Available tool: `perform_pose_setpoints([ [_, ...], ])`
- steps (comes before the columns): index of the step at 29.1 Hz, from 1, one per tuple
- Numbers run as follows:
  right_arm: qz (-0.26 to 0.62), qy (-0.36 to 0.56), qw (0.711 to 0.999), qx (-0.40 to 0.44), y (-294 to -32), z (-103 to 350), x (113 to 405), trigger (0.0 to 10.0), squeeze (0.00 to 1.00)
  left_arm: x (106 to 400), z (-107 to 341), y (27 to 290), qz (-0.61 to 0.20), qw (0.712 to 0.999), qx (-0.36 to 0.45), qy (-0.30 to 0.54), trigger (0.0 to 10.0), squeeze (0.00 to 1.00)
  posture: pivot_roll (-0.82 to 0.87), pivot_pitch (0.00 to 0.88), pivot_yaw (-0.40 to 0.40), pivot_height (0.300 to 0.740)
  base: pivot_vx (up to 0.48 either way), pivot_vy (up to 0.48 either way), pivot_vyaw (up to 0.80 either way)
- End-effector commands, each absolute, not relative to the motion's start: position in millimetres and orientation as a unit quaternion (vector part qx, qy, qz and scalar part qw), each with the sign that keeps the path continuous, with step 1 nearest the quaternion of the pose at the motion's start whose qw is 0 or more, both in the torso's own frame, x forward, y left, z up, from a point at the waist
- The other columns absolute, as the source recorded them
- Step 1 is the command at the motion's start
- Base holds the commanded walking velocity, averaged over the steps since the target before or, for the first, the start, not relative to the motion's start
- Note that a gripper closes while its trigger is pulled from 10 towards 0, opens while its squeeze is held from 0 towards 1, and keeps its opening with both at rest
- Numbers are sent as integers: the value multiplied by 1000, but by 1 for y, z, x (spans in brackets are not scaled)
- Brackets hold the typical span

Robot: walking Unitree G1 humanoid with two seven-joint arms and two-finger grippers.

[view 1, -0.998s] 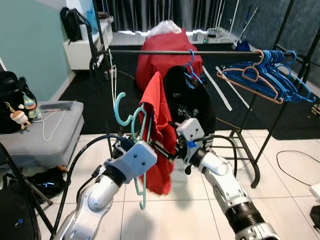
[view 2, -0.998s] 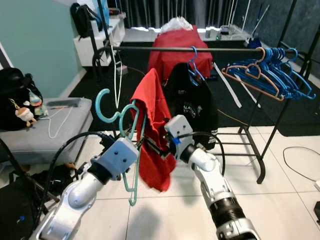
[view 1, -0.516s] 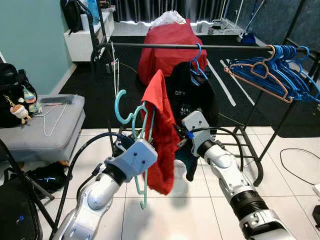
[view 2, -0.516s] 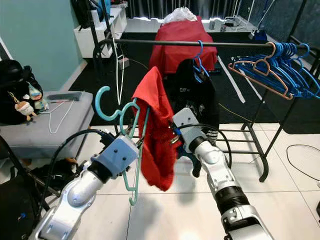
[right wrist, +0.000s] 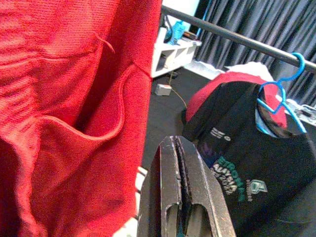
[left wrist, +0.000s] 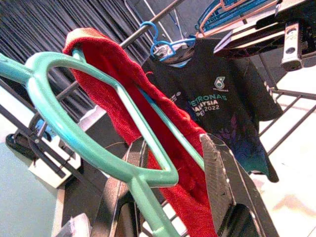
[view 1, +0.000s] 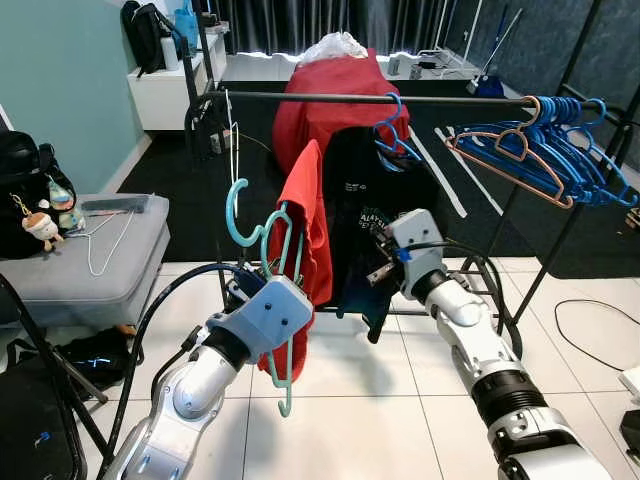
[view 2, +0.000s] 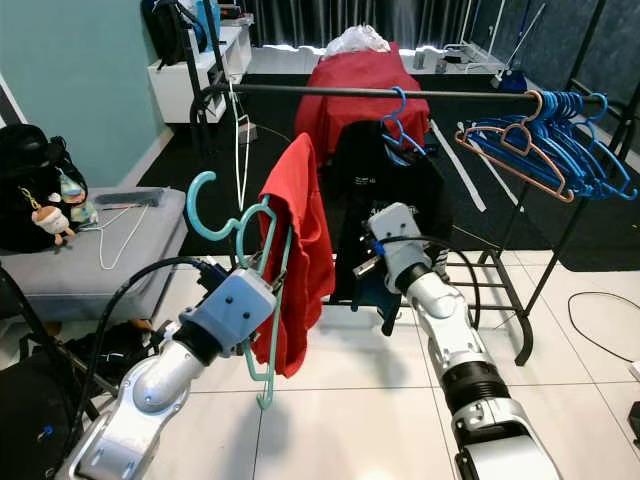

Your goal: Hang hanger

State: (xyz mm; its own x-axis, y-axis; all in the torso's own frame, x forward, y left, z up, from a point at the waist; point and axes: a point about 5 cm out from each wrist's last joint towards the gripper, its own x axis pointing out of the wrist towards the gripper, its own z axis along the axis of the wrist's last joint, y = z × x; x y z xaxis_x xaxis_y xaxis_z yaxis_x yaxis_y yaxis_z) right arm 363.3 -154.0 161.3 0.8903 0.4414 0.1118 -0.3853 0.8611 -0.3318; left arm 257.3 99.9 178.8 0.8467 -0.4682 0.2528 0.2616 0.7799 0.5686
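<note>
My left gripper [view 1: 272, 278] is shut on the neck of a teal hanger [view 1: 283, 330], held upright in front of me. A red garment [view 1: 312, 232] drapes over the hanger's right shoulder and hangs straight down. In the left wrist view the teal hanger [left wrist: 98, 153] and the red garment [left wrist: 123, 89] sit between my fingers [left wrist: 217, 182]. My right gripper [view 1: 377, 262] is shut with nothing in it, just right of the red garment and in front of a black T-shirt [view 1: 365, 200]. That shirt hangs on a blue hanger [view 1: 392, 125] from the black rail [view 1: 300, 97].
Several blue hangers [view 1: 570, 150] and an orange one [view 1: 500, 152] crowd the rail's right end. A white wire hanger [view 1: 229, 150] hangs at its left end. A grey seat [view 1: 90, 255] and a black bag [view 1: 25, 190] stand at my left. The rack's base bars [view 1: 500, 300] lie low ahead.
My right gripper has let go of the red garment's lower part and drawn back right toward the black T-shirt. The garment now hangs straight.
</note>
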Motion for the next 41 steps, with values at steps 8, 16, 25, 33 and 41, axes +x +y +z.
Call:
perform_pose_setpoints([
  [8,364,-113,925,-1,-136,177,345,10000,1000,257,191,102,-184,924,258,-215,10000,0,2,0,-20,740,0,0,0],
  [16,432,-101,895,-42,-133,177,331,10000,1000,259,193,101,-184,923,258,-217,10000,0,-7,0,-14,740,0,0,0],
  [25,327,-10,917,-230,-139,136,354,10000,0,260,197,101,-181,923,255,-223,10000,0,7,0,-24,740,0,0,0],
  [33,286,15,933,-218,-140,139,368,10000,0,259,201,99,-181,923,252,-228,10000,0,29,0,-29,740,0,0,0],
  [41,338,-4,917,-211,-125,144,370,10000,0,259,201,99,-182,923,252,-228,10000,0,40,0,-37,740,0,0,0],
])
